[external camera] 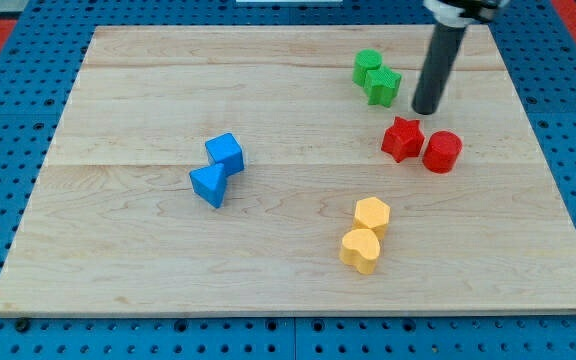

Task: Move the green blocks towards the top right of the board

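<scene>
Two green blocks sit touching near the view's top right: a rounded green block (367,66) and a green star block (382,85) just below and to the right of it. My tip (427,107) is on the board a short way to the right of the green star, apart from it. The rod rises from the tip to the view's top edge.
A red star block (402,138) and a red cylinder (442,151) lie just below my tip. A blue cube (225,152) and a blue triangular block (208,185) sit left of centre. Two yellow blocks (371,215) (361,250) lie at the lower middle. The wooden board (118,100) rests on blue pegboard.
</scene>
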You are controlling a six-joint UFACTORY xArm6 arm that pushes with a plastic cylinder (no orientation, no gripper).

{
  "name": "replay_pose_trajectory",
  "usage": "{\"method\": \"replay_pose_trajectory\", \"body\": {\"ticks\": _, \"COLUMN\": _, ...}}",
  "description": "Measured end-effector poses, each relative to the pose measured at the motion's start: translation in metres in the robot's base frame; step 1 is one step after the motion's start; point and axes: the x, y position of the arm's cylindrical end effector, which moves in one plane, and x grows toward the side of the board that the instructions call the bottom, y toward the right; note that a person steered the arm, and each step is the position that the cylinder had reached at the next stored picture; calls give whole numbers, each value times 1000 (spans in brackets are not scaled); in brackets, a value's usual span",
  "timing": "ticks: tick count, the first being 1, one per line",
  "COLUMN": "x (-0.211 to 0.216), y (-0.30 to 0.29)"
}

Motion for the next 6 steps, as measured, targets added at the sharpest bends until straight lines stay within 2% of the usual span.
{"method": "replay_pose_trajectory", "body": {"ticks": 2, "x": -22, "y": -75}}
{"method": "replay_pose_trajectory", "body": {"ticks": 4, "x": -28, "y": -73}}
{"method": "replay_pose_trajectory", "body": {"ticks": 5, "x": -66, "y": -41}}
{"method": "replay_pose_trajectory", "body": {"ticks": 6, "x": -39, "y": -40}}
